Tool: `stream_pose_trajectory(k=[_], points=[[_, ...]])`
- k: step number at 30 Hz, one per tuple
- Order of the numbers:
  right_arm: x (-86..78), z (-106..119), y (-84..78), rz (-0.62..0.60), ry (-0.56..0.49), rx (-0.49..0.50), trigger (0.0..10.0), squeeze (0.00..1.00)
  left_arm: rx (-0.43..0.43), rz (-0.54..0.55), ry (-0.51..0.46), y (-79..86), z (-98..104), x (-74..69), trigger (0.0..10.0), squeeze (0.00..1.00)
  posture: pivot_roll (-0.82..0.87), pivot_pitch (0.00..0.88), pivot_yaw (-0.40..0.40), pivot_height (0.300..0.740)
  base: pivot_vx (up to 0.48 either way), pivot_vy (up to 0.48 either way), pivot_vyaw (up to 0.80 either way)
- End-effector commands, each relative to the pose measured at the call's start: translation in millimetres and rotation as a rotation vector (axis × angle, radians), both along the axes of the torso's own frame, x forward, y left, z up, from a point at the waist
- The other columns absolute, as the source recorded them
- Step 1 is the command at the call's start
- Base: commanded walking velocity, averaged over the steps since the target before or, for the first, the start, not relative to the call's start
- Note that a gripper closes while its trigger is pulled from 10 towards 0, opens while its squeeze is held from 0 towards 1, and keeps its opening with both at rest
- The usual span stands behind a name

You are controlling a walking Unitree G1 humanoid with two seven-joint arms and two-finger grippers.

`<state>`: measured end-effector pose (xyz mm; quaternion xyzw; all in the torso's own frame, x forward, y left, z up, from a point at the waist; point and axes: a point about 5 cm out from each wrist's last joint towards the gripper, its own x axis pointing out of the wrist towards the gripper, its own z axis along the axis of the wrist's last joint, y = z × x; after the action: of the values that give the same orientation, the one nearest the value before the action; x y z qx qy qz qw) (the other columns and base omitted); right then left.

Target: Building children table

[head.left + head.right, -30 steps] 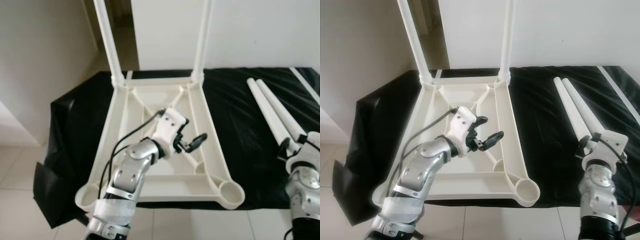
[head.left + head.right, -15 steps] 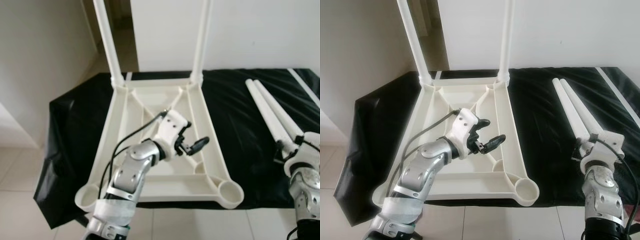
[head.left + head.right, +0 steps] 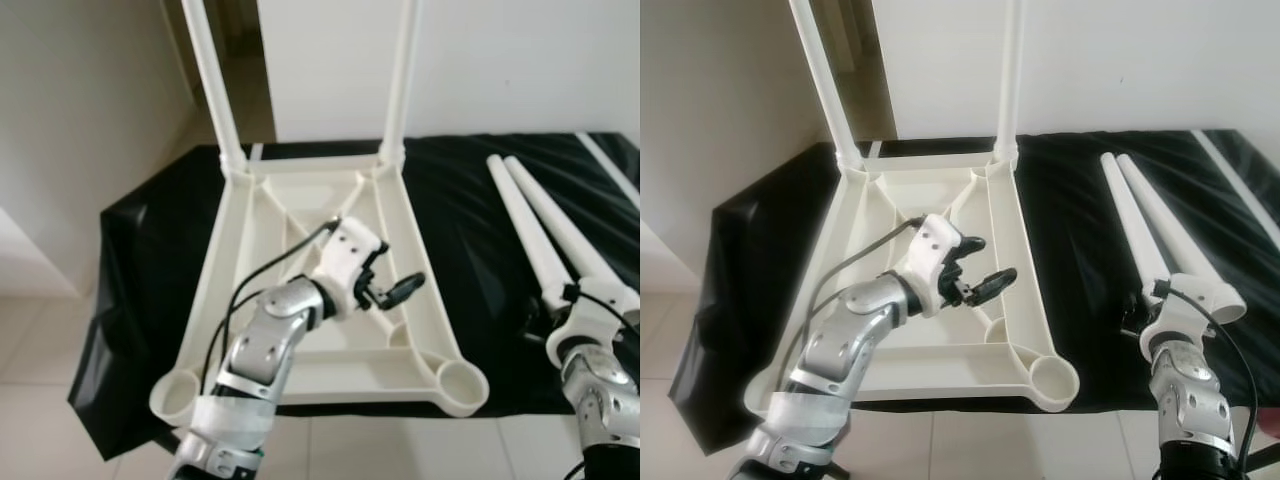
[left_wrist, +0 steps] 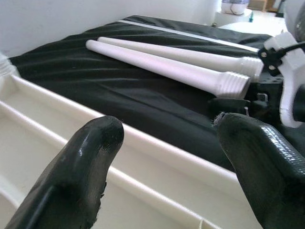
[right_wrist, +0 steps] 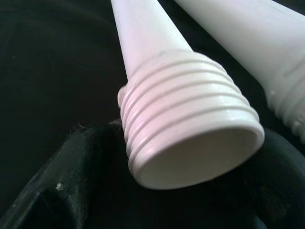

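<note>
Black cloth [image 3: 470,230] under tabletop [image 3: 410,260], loose legs [image 3: 1130,225].

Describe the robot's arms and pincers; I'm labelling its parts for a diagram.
Both arms are silver metal segments with white plastic wrist housings. The left arm carries a black cable looping along it and a white band low down. The left pincer and right pincer each have two long, rounded, glossy black fingers.

Upturned tabletop [image 3: 300,350] lies on cloth [image 3: 460,250]; two loose legs [image 3: 545,245] to its right.
</note>
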<state>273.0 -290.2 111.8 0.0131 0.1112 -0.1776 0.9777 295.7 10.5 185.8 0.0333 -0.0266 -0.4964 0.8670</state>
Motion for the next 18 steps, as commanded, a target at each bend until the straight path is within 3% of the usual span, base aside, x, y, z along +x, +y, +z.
stream_pose_trajectory(k=[1, 7, 8, 9, 10, 18], points=[[2.0, -2.0, 2.9, 0.019, 0.011, 0.015, 10.0, 0.0, 0.006, 0.032, 0.002, -0.6, -0.7, 2.9, 10.0, 0.0, -0.06, 0.0, 0.069, 0.74, 0.0, 0.0, 0.0], [15.6, 2.0, 15.5, 0.121, 0.013, 0.014, 10.0, 0.0, 0.007, 0.011, -0.003, -5.0, 1.7, 3.3, 10.0, 0.0, -0.07, 0.0, 0.073, 0.74, 0.0, 0.0, 0.0], [16.0, 1.3, 17.4, 0.129, 0.016, 0.01, 8.5, 0.0, 0.007, 0.01, -0.004, -6.2, 1.9, 3.1, 10.0, 0.0, -0.07, 0.0, 0.069, 0.74, 0.0, 0.0, 0.0], [16.2, 0.7, 18.5, 0.133, 0.018, 0.008, 8.5, 0.0, 0.007, 0.009, -0.005, -7.0, 1.9, 3.0, 10.0, 0.0, -0.07, 0.0, 0.069, 0.74, 0.0, 0.0, 0.0], [14.7, -0.3, 21.4, 0.146, 0.019, 0.013, 0.0, 0.0, 0.007, 0.011, -0.003, -7.3, 1.7, 2.9, 10.0, 0.0, -0.07, 0.0, 0.064, 0.74, 0.0, 0.0, 0.0], [-0.5, -3.5, 40.1, 0.201, 0.022, 0.044, 0.0, 0.0, -0.004, 0.015, 0.01, -8.2, 1.3, 1.9, 10.0, 0.0, -0.07, 0.0, 0.062, 0.74, 0.0, 0.0, 0.0]])
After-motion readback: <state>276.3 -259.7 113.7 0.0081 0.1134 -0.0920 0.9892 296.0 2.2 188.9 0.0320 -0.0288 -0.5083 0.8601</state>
